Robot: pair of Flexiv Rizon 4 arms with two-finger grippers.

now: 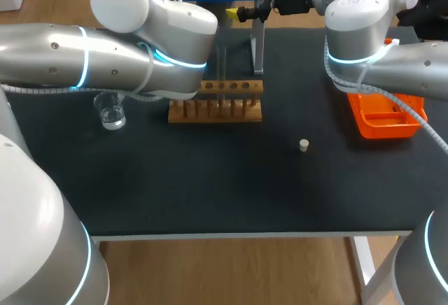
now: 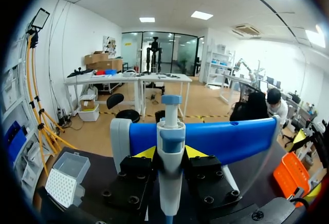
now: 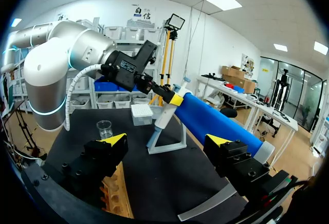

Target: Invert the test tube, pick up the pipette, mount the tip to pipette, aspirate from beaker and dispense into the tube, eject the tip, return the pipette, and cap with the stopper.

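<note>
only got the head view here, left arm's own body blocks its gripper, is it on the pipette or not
Observer: Yes. In the left wrist view the left gripper has both fingers against the pipette, one on each side.
Operator: is it off the stand yet
Observer: Looks not. The right wrist view shows the pipette's lower end down by the base of the stand.
Operator: where's the tip box, i can't find it
Observer: On the table. The right wrist view shows a white tip box between the beaker and the stand.
</note>
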